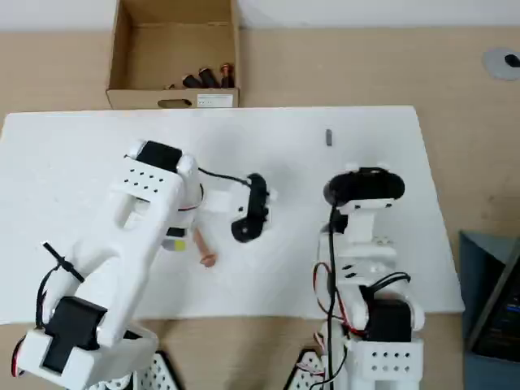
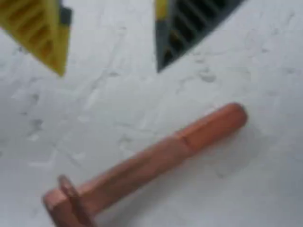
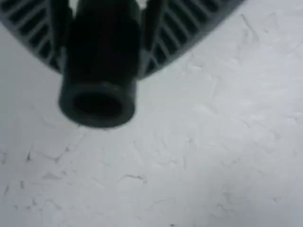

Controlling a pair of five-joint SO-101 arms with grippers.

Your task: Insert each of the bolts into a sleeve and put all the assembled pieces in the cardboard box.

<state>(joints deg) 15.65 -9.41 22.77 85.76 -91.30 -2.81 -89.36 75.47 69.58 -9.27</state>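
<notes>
Your left claw point(image 2: 109, 66) hangs open over the white sheet point(image 2: 71, 142), its two fingertips well spread and gripping nothing. The copper bolt point(image 2: 151, 158) lies flat on the sheet just beyond those tips, not between them and touching neither.

In the high view the copper bolt point(image 1: 203, 249) rests just beside the end of the left arm point(image 1: 138, 219), near the middle of the sheet, with its flanged head toward the arms' bases.

Your right claw point(image 3: 100, 52) is closed on a black sleeve point(image 3: 99, 99). The sleeve sticks out past the fingers over the sheet, its open bore facing the wrist camera.

The cardboard box point(image 1: 118, 57) sits on the table point(image 1: 341, 65) at the far edge of the sheet, well apart from the bolt. Several assembled pieces point(image 1: 207, 78) lie against its near wall.
</notes>
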